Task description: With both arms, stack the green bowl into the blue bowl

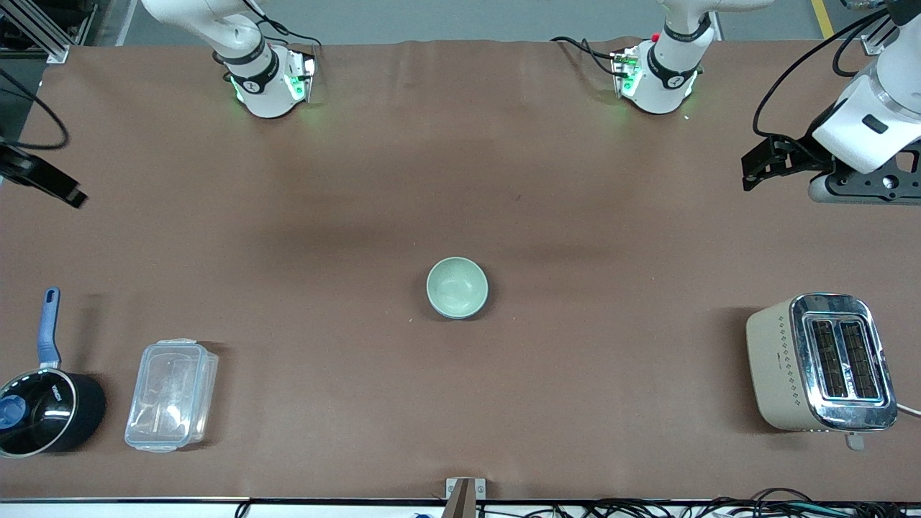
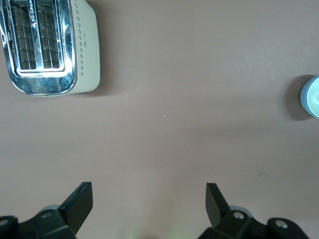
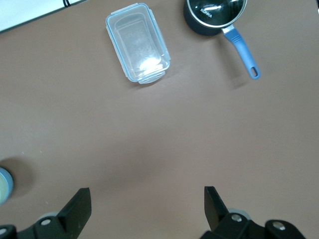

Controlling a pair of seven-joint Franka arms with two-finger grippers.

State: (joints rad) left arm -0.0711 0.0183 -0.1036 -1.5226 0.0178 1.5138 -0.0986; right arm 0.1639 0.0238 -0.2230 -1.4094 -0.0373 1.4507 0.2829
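Observation:
The pale green bowl (image 1: 457, 286) stands at the middle of the table. In the left wrist view (image 2: 313, 97) a thin blue edge of the blue bowl (image 2: 302, 93) shows round it, so the green bowl sits nested in the blue bowl. The pair also shows at the edge of the right wrist view (image 3: 3, 185). My left gripper (image 1: 759, 169) hangs open and empty over bare table at the left arm's end (image 2: 149, 199). My right gripper (image 1: 61, 188) hangs open and empty over bare table at the right arm's end (image 3: 147, 201). Both are well away from the bowls.
A cream and chrome toaster (image 1: 820, 363) stands near the front camera at the left arm's end. A clear plastic lidded box (image 1: 171, 394) and a black saucepan with a blue handle (image 1: 43, 410) stand near the front camera at the right arm's end.

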